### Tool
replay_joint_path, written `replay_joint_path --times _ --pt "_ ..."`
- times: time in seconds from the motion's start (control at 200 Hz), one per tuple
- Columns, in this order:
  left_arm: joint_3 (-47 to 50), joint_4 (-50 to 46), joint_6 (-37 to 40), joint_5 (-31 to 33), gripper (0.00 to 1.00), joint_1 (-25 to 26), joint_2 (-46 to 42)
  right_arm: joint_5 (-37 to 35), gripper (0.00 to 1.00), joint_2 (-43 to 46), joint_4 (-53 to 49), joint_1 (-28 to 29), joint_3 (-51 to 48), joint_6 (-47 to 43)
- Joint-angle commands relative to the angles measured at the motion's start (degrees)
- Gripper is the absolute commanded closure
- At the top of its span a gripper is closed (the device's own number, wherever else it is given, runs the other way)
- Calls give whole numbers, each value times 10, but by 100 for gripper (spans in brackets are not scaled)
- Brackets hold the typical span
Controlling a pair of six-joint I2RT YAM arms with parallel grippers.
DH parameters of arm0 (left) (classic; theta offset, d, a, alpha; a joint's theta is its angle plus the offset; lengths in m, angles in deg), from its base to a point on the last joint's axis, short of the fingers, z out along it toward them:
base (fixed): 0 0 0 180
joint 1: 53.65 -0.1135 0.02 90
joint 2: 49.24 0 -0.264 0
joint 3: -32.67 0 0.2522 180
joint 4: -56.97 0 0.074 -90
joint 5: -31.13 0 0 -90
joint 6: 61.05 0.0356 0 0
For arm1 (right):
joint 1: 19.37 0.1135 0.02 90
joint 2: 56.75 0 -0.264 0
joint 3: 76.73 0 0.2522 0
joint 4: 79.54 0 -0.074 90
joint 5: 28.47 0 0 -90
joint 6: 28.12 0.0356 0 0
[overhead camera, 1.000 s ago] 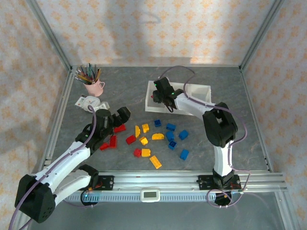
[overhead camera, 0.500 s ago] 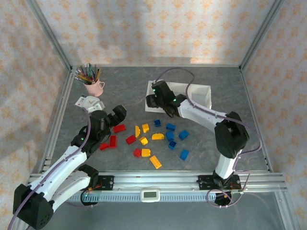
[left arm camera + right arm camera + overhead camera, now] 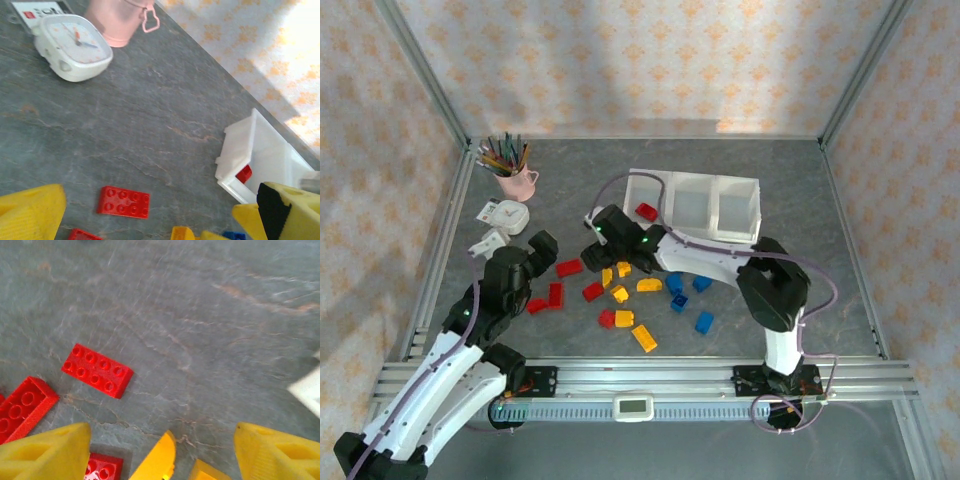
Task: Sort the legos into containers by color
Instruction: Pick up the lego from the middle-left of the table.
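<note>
Red, yellow and blue legos lie loose mid-table, among them a flat red brick (image 3: 569, 267) (image 3: 123, 202) (image 3: 97, 370) and a curved yellow brick (image 3: 607, 275) (image 3: 157, 460). The three joined white containers (image 3: 735, 185) (image 3: 252, 145) stand behind them; one red brick (image 3: 646, 211) (image 3: 244, 173) lies in the left bin. My right gripper (image 3: 598, 228) (image 3: 162, 455) is open, hovering over the curved yellow brick and a small red brick (image 3: 102, 467), holding nothing. My left gripper (image 3: 538, 245) (image 3: 160, 220) is open and empty, left of the red bricks.
A pink pencil mug (image 3: 516, 181) (image 3: 117, 20) stands at the back left, with a small white clock (image 3: 507, 213) (image 3: 75, 47) beside it. Blue bricks (image 3: 704, 322) lie right of the pile. A metal rail (image 3: 650, 378) runs along the near edge.
My right gripper has swung from the left bin out to the left over the loose bricks, leaving a red brick in that bin. My left arm has drawn back toward the near left.
</note>
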State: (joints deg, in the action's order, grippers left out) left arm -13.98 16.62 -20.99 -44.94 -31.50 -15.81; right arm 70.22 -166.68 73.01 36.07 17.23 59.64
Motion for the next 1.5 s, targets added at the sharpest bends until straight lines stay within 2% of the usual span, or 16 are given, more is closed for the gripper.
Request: replay_joint_path --times 0.0,0.591,0.931,1.101,1.497 --pt "-22 -57 -15 48 1 1 -7 19 23 -32 0 6 35 -41" --pt "-25 -103 -27 95 1 1 -31 45 13 -181 -72 39 166 -119" --pt "-26 -89 -25 93 1 1 -21 -14 13 -233 -73 39 228 -102" --pt "-27 -87 -23 94 1 1 -20 -2 19 -262 -81 38 264 -102" --pt "-25 -79 -23 89 1 1 -23 29 51 -272 -99 34 297 -104"
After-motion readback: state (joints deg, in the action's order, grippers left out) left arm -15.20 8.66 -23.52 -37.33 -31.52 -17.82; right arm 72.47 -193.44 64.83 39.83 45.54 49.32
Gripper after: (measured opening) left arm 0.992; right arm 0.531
